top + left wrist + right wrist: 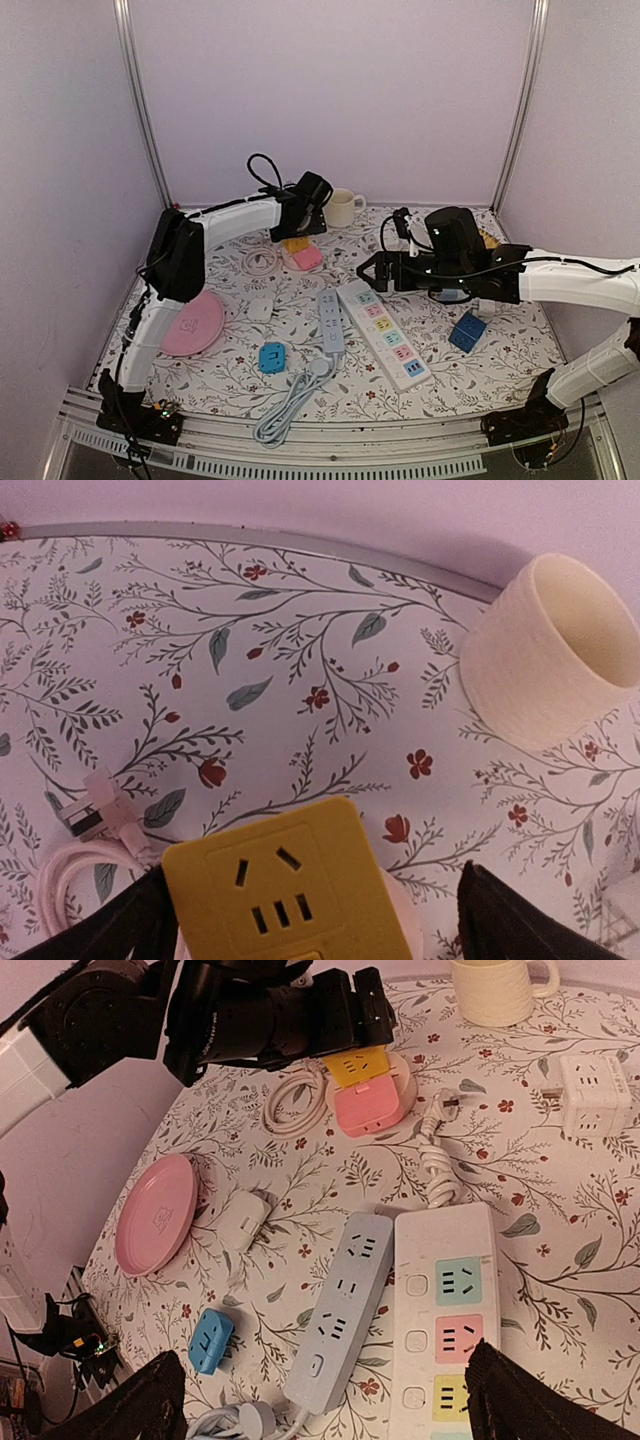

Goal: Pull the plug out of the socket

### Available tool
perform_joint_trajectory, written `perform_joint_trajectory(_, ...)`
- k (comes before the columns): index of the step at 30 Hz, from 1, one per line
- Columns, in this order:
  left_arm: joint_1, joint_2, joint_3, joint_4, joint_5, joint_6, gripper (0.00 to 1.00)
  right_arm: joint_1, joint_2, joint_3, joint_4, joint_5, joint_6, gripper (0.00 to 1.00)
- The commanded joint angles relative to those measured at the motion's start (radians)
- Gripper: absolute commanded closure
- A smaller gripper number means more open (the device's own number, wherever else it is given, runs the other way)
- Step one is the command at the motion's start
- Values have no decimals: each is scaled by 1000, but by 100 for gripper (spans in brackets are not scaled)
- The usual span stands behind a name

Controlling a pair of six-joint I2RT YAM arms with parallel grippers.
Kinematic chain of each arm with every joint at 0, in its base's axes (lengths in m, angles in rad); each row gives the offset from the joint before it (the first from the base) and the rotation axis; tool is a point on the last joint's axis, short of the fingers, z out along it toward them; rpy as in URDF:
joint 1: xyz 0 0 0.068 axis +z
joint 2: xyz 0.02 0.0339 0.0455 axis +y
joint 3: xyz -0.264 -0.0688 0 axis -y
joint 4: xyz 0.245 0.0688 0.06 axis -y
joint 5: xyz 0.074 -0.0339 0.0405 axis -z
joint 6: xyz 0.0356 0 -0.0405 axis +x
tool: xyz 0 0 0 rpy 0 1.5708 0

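A yellow socket block (285,880) sits stacked with a pink block (362,1108) on a round white base at the back of the table. I cannot tell whether the yellow block is the plug. My left gripper (320,925) hangs open just above it, and the dark fingertips (125,925) flank the yellow block without touching it. My right gripper (335,1405) is open and empty, and it hovers over a grey power strip (340,1320) and a white power strip (450,1330) with coloured sockets. No plug shows in either strip's sockets.
A loose white adapter (245,1222) and a blue adapter (210,1340) lie left of the strips. Also on the table are a pink plate (192,323), a coiled white cable (262,262), a cream mug (342,207), a white cube socket (595,1090) and a blue cube (467,330).
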Motion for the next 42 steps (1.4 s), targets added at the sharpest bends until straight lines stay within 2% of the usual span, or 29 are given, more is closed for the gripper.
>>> perform_joint_trajectory(1,14,81,124,-114,-93,-48,3,-6,-29,-24,-23,3,0,1)
perform_joint_trajectory(6,27,102,123,-101,-86,-73,3,-5,-26,-20,-25,-2,-1,1)
perform_joint_trajectory(8,34,101,124,-87,-70,-56,7,-6,-22,-16,-28,-4,-3,1)
perform_joint_trajectory(14,51,19,33,7,-14,23,36,-6,-10,-16,-28,-8,-2,1)
perform_joint_trajectory(17,61,-57,-75,96,43,54,49,-6,2,-16,-23,-14,-1,1)
perform_joint_trajectory(20,68,-154,-223,213,110,92,58,-6,4,-19,-7,-20,5,1)
perform_joint_trajectory(29,67,-405,-543,506,331,172,68,-34,30,-42,88,-90,34,1)
perform_joint_trajectory(35,60,-607,-781,722,458,197,69,-70,100,-37,202,-192,68,1)
perform_joint_trajectory(42,34,-749,-989,925,557,216,69,-114,237,24,332,-309,120,0)
